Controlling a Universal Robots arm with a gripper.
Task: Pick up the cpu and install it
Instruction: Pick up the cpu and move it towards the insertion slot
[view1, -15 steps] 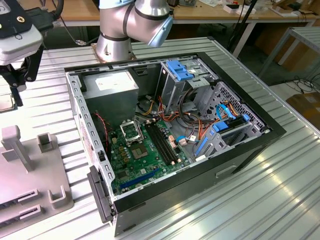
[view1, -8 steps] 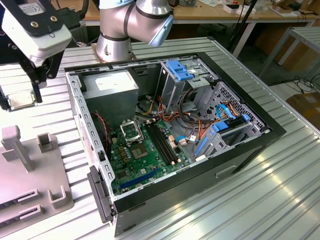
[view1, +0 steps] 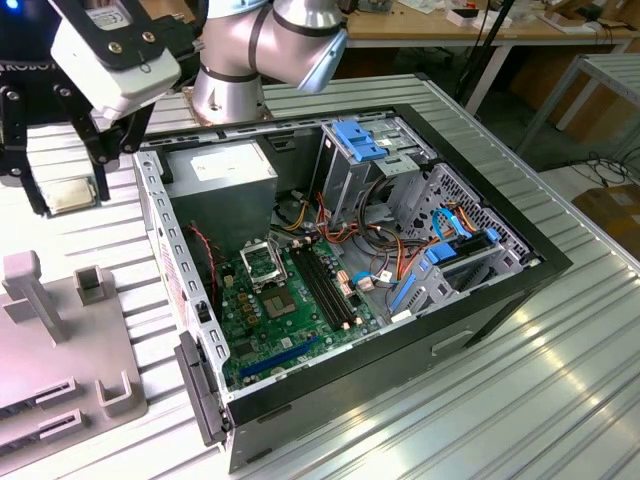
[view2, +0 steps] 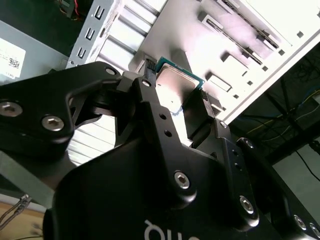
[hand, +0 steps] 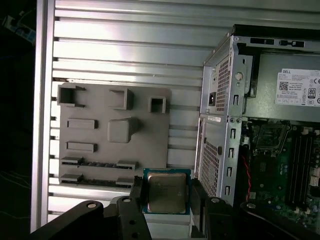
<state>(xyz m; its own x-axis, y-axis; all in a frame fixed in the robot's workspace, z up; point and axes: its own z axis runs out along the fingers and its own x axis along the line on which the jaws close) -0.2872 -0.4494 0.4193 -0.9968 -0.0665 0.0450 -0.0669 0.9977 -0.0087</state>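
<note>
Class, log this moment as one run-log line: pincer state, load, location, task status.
pincer: shut on cpu | location: over table, outside computer case | socket: cpu not yet installed

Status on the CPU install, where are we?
Done: pick. The black gripper is shut on the small square silver-topped cpu. In hand: chip held over the ribbed metal table, outside the open computer case. Left: seating it; the square black motherboard socket looks empty.

Silver-grey arm (view1: 238, 55), pale-blue joint cap (view1: 322, 62), black screw-studded tool (hand: 167, 197).
</note>
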